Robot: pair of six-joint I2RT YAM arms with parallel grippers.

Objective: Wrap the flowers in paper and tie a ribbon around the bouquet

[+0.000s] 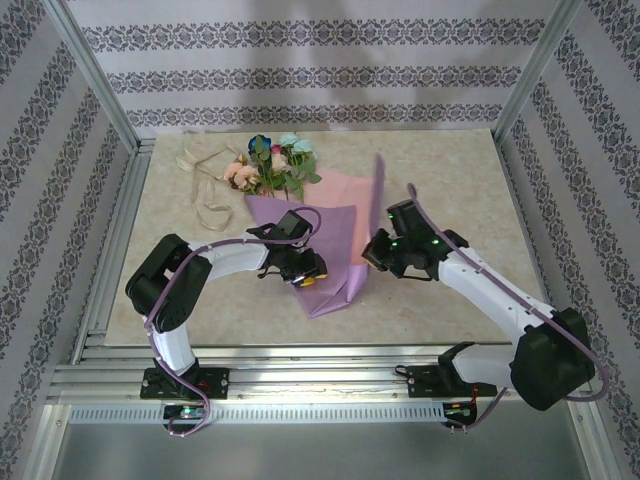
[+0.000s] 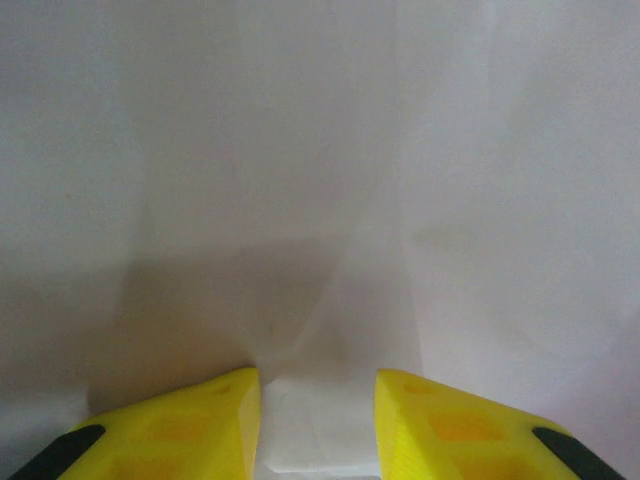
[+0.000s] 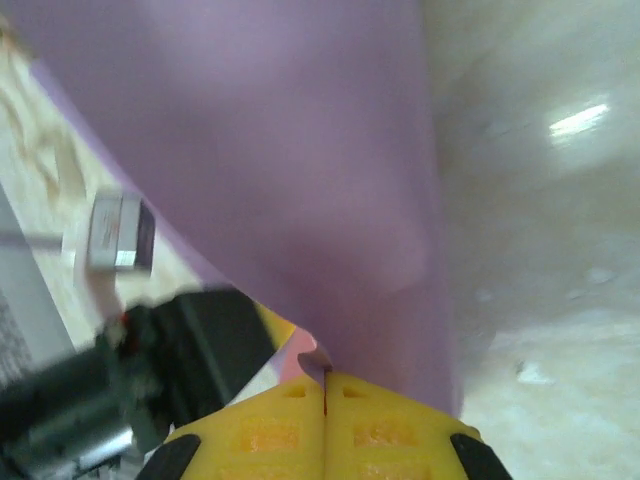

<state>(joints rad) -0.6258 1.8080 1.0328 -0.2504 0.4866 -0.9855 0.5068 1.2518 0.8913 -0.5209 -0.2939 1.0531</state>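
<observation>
The lilac paper point(image 1: 335, 235) lies mid-table, partly folded into a cone. The flowers point(image 1: 272, 165) stick out of its far end with pink, peach and blue blooms. My left gripper point(image 1: 303, 272) sits low on the paper's near part. In the left wrist view its yellow fingers point(image 2: 200, 420) stand a little apart with nothing held between them. My right gripper point(image 1: 371, 252) is shut on the paper's right edge point(image 3: 300, 150), fingertips point(image 3: 324, 378) pressed together, and the flap stands up from the table. The cream ribbon point(image 1: 205, 190) lies loose at the far left.
The beige table point(image 1: 450, 180) is bordered by aluminium frame posts point(image 1: 95, 90) and patterned walls. The left arm's black and yellow gripper body point(image 3: 200, 340) is close beside my right fingers in the right wrist view. Bare tabletop point(image 3: 540, 300) stretches to the right.
</observation>
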